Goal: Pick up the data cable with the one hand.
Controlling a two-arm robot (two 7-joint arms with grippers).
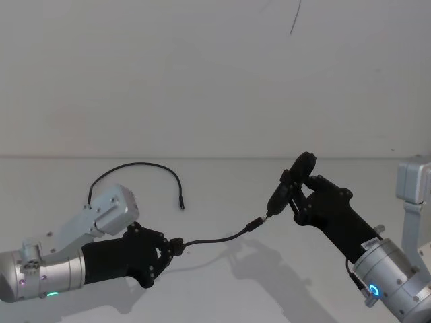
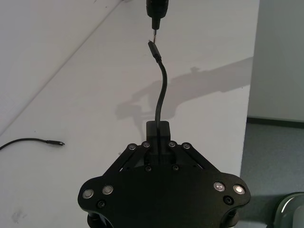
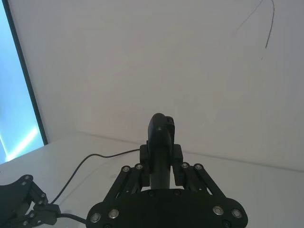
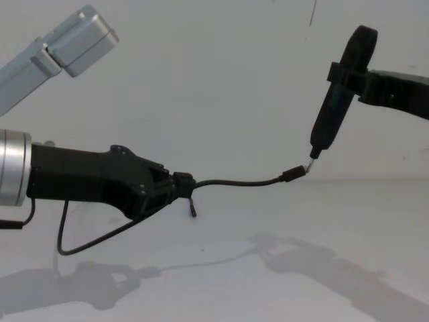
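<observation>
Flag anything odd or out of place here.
The cable is off the table, clamped part-way along in the left gripper. One plug meets the tip of the pen tool in the right gripper. Nothing looks damaged.

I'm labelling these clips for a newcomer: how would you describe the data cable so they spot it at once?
Start at the left gripper, low over the white table. The data cable is the thin black cord clamped in it part-way along, arching through the air to one plug at the tip of the pen-like tool held by the right gripper. The other black cord lies loose on the table.
</observation>
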